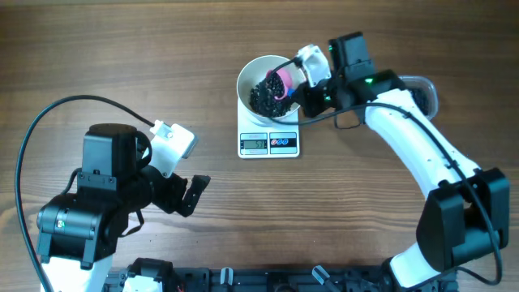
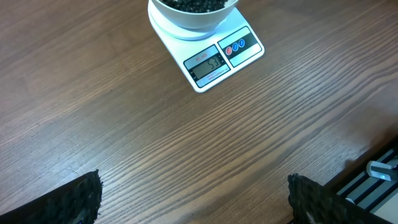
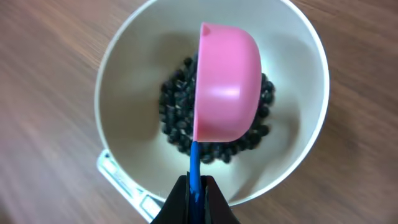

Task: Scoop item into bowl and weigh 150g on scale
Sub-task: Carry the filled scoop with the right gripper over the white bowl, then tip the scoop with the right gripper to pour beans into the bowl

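We log the right gripper (image 3: 198,190) clamped on the blue handle (image 3: 195,163) of a pink scoop (image 3: 227,87). The scoop is tipped on its side over the black pellets (image 3: 174,121) heaped in the white bowl (image 3: 115,84), which sits on the scale (image 1: 268,143). The left gripper (image 2: 194,200) hangs with jaws spread wide, holding nothing, over the table (image 2: 124,124), well apart from the scale's display edge.

White links (image 1: 409,150), black joints (image 1: 458,231), black cables (image 1: 81,98)

Overhead looks down; right wrist close, left wrist far; all share bowl (image 1: 246,81).
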Controlling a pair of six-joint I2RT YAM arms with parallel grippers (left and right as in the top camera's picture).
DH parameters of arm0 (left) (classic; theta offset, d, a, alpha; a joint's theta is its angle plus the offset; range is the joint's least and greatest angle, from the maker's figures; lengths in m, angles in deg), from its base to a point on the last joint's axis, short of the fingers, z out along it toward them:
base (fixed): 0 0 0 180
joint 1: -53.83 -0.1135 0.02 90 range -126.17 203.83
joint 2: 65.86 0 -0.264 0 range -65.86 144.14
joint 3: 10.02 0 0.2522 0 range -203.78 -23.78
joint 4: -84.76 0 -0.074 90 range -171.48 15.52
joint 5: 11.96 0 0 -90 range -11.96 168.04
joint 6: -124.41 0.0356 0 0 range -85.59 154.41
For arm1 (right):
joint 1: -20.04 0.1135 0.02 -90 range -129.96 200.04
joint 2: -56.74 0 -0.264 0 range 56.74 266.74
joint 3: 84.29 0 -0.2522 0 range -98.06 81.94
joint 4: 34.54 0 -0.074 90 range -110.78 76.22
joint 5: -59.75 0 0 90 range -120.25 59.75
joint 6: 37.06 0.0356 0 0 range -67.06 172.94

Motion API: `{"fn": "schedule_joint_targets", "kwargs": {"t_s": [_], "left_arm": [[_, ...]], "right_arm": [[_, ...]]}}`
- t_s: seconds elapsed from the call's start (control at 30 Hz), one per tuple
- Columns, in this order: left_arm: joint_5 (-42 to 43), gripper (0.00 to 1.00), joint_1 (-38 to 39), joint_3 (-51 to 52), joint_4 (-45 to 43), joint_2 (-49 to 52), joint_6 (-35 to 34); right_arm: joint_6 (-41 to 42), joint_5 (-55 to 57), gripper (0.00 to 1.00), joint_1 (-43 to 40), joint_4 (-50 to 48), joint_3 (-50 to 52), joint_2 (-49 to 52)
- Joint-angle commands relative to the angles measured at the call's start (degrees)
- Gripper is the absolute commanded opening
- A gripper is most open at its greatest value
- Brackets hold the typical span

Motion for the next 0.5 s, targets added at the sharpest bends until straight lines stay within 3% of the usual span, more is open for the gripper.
{"fn": "schedule_joint_targets", "kwargs": {"t_s": [0.0,0.47], "left_arm": [[-0.3,1.0,-0.4,-0.9,-0.2,-0.1,1.2],[-0.3,1.0,-0.4,-0.9,-0.2,-0.1,1.2]], "right_arm": [[-3.8,11.0,0.04,2.1,-0.6,-0.1,-1.7],[-8.7,16.3,0.04,3.1,-1.0,-0.8,-7.3]]}}
